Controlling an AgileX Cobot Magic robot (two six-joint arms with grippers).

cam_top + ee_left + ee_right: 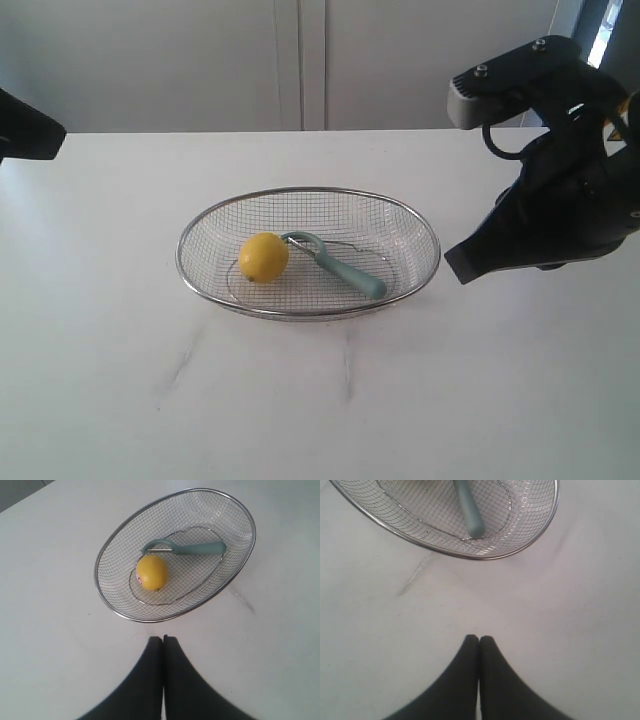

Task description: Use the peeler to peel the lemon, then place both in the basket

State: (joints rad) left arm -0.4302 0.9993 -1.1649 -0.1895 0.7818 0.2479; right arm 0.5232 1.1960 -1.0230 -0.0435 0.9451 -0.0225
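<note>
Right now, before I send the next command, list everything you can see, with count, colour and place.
basket: 1, silver wire mesh, middle of the table.
lemon: 1, bright yellow, inside the basket, right beside the peeler's head.
peeler: 1, pale teal with a metal blade, lying flat inside the basket.
table: 1, white, under everything.
scuff marks: a few, faint grey, on the table in front of the basket.
wall: pale grey panels, behind the table.
left gripper: 1, black, shut and holding nothing, high over the table, well to the left of the basket.
right gripper: 1, black, shut and holding nothing, over the table near the basket's handle end.
</note>
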